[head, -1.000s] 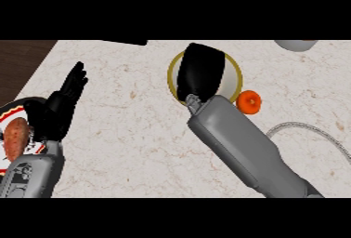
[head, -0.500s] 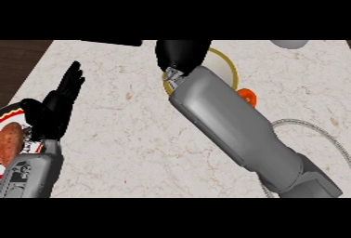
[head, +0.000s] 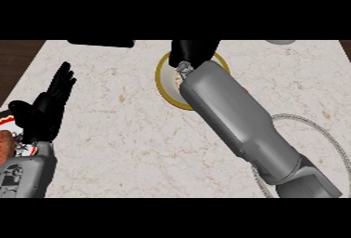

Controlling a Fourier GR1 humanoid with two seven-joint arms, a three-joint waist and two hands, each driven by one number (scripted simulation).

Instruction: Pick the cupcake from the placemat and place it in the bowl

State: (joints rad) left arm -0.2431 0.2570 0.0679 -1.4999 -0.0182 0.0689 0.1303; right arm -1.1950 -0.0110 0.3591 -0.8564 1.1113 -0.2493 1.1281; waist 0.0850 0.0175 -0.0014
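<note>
The right hand (head: 194,50) is pulling away towards the far edge now, sliding off the middle of the yellow-rimmed dish (head: 159,79) it was covering a second ago. The grey right forearm (head: 240,125) is swinging across to lie over the dish's right half. The hand is pointing away and down, so I can't tell whether it's clenched, released or carrying anything. The cupcake isn't showing anywhere, not even in the sliver of dish peeking out, and the little orange thing that was sitting just right of the dish is now hiding under the forearm. If that dish is the bowl, I'm reading this as a retreat after a drop, but nothing is confirming it. The left hand (head: 44,108) is resting at the left as before, released, fingers up. The worktop (head: 123,139) is showing pale veined stone. A grey wire loop (head: 296,115) is lying at the right and a red-and-white-rimmed plate (head: 7,120) is poking in at the left edge. A dark slab (head: 101,42) and a grey rounded thing (head: 281,42) are sitting along the far edge, with dark wood (head: 14,51) beyond the corner.
</note>
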